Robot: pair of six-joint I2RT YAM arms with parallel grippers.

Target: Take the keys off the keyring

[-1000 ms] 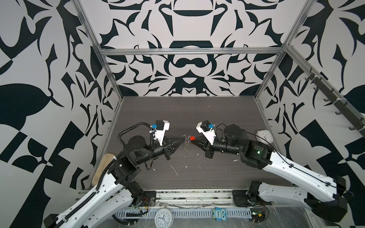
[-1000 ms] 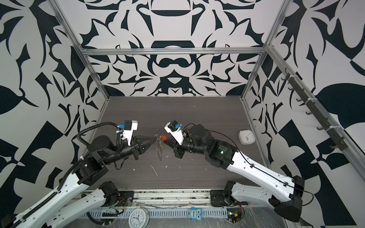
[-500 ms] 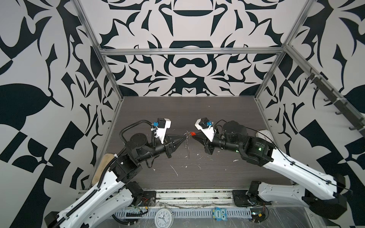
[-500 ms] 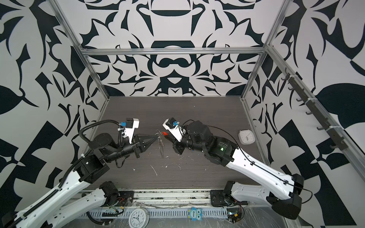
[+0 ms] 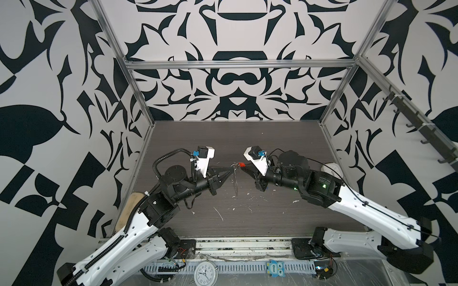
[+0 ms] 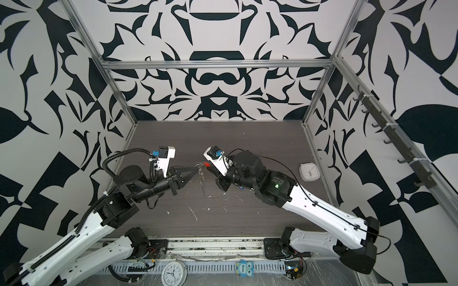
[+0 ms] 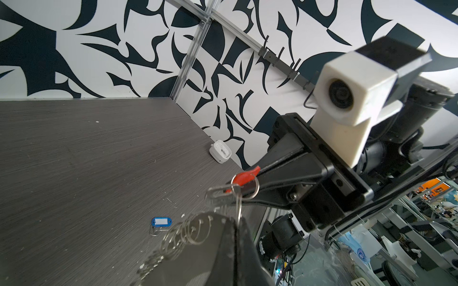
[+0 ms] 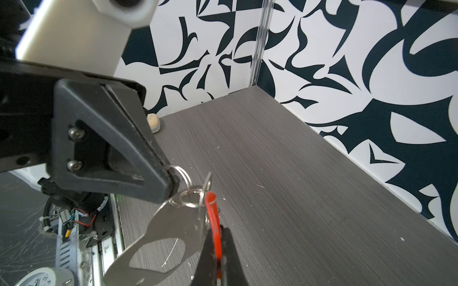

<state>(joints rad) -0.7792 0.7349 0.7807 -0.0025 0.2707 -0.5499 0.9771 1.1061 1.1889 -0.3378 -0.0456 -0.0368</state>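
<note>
Above the middle of the counter (image 5: 224,138), the keyring (image 7: 188,231) hangs as a loose chain of thin rings from the left jaws, which are clenched on one ring at its upper end. Whether its lower end touches the surface I cannot tell. The right jaws, almost tip to tip with them, are clenched on the flat faces of the red key (image 8: 213,218). Its small split ring (image 8: 190,198) links into the chain, with a flat silvery piece (image 8: 171,222) dangling beside it. The blue key (image 7: 161,222) lies alone on the counter, apart from the chain.

Everything looks light. The rings seem stiff, springy and slick, so a pinch on bare wire may slip. The plastic tag offers the surer hold.

Both the left arm (image 5: 178,183) and the right arm (image 5: 292,170) reach inward, roughly level, wrists raised.
</note>
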